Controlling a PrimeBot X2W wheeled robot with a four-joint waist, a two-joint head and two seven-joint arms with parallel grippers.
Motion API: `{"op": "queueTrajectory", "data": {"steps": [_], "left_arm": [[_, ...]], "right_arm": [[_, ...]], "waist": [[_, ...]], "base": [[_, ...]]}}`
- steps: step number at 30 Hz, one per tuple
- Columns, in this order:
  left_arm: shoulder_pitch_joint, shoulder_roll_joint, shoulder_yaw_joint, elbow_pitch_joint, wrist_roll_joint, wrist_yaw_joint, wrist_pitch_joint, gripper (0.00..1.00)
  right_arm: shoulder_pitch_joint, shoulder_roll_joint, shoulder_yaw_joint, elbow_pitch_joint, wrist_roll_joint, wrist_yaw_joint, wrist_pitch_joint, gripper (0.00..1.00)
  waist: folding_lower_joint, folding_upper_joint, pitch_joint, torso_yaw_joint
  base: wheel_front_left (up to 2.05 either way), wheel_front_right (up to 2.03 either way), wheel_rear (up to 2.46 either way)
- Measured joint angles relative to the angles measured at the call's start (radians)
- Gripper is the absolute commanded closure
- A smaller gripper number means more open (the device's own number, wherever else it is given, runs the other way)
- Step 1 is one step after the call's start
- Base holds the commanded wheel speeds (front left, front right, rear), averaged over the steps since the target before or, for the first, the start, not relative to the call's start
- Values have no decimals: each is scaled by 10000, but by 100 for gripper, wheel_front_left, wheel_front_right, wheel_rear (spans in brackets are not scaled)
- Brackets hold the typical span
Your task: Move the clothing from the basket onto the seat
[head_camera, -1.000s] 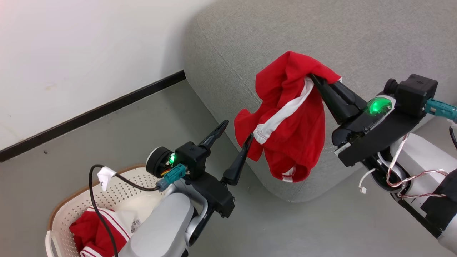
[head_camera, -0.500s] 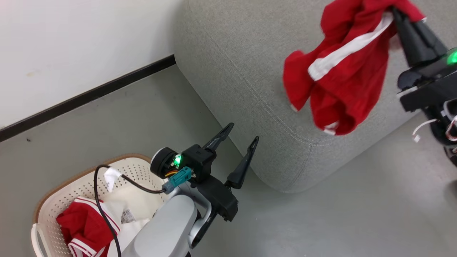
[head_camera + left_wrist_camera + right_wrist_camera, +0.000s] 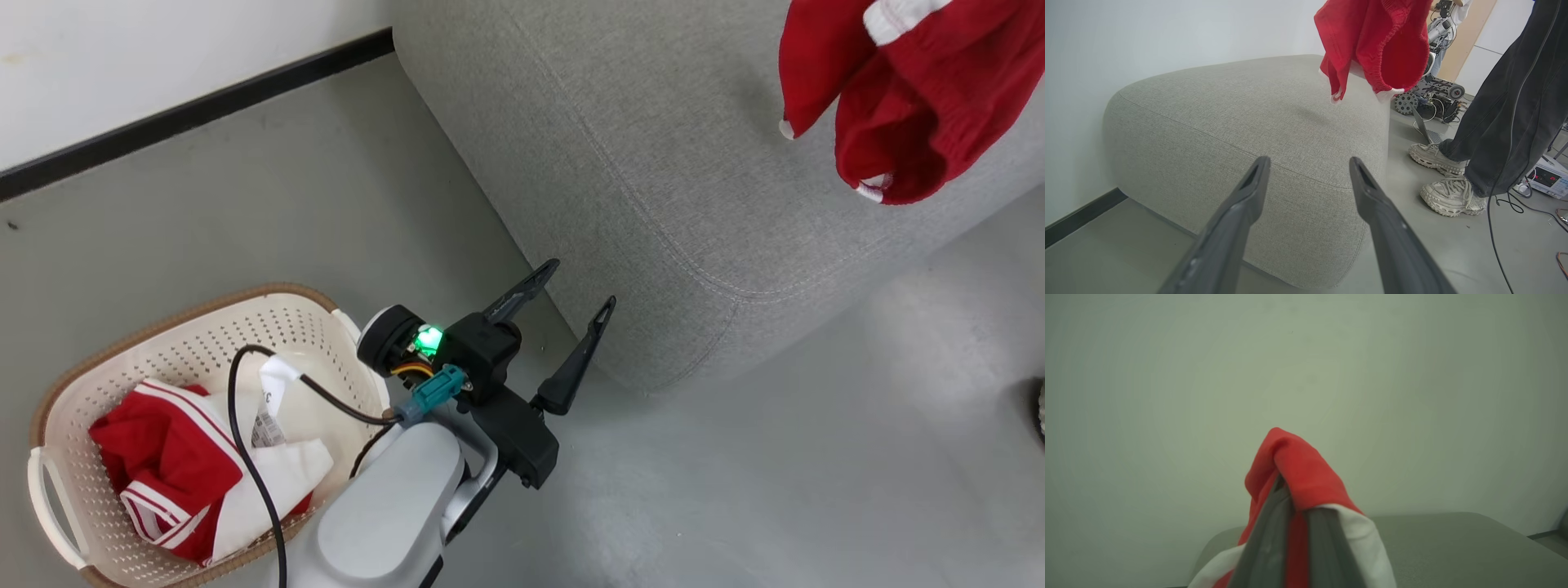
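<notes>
One held garment (image 3: 906, 98): hanging bunched above the seat (image 3: 653, 122), red with a white stripe, over the seat's top near its front edge and not touching the cushion.
Right gripper (image 3: 1290, 498): pinching the held garment between fingers drawn in to a narrow slit, with cloth draping over the tips; pointing over the seat toward the pale wall (image 3: 1306, 355) behind it.
Left gripper (image 3: 581, 282): hovering low just beside the seat's rounded corner, fingers spread wide and carrying nothing; pointing at the seat's side.
Basket (image 3: 163, 306): sitting on the floor (image 3: 735, 490) well apart from the seat, off to the left of the seat's corner in the head view.
Clothing in the basket (image 3: 155, 457): lying crumpled in the bottom, red with white panels and striped trim; amounting to at least one piece, though counting the heap is not possible.
Person (image 3: 1506, 102): standing on the floor beside the seat's far end, in dark trousers and pale shoes.
Progress: judging it as partway, with one piece being carried over the seat but not yet released, no piece lying on the visible part of the seat, and the heap waiting in the basket.
Remaining: probably lowering the held garment and letting go over the seat's top, then returning to the basket for the rest.
</notes>
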Motion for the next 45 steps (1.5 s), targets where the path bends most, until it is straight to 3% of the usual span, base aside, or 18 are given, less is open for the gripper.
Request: {"op": "queueTrajectory", "data": {"steps": [20,32,39,45], "left_arm": [[-1160,176,-414,36,309,0,0,0],[-1775,221,-719,-102,539,0,0,0],[-2017,207,-723,-180,537,0,0,0],[-2007,324,-662,-136,537,0,0,0]], "right_arm": [[-2293,-690,-1720,1674,-871,15,-2,100],[-3357,-1712,-2460,2704,-1831,6,-2,100],[-3464,-1590,-2811,3906,-1891,-437,-4,100],[-3075,-600,-2765,5308,-1687,-723,-2,100]], "waist": [[1,1,2269,1067],[0,0,3441,2042],[0,0,3833,2599],[0,0,4106,2823]], "base": [[0,0,0],[0,0,0],[0,0,0],[0,0,0]]}}
